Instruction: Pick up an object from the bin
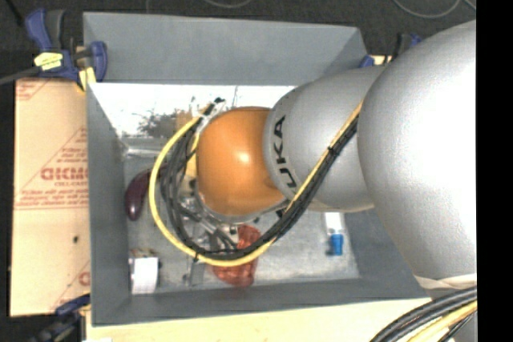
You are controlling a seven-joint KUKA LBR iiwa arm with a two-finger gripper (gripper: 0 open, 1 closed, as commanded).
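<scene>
Grey bin (240, 60), purple oval (136, 196), red lump (243, 268)

Grey metal bin (104, 196), my work floor. On it I see: dark purple oblong thing (136, 196) by the left wall; small white thing (144, 273) in the near-left corner; crumpled red thing (237, 270) near the front wall, middle; small white-and-blue thing (334, 241) on the right, well apart from the others.

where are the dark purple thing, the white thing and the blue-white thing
dark purple thing (136, 196), camera view, its middle
white thing (144, 273), camera view, its middle
blue-white thing (335, 244), camera view, blue part
</scene>
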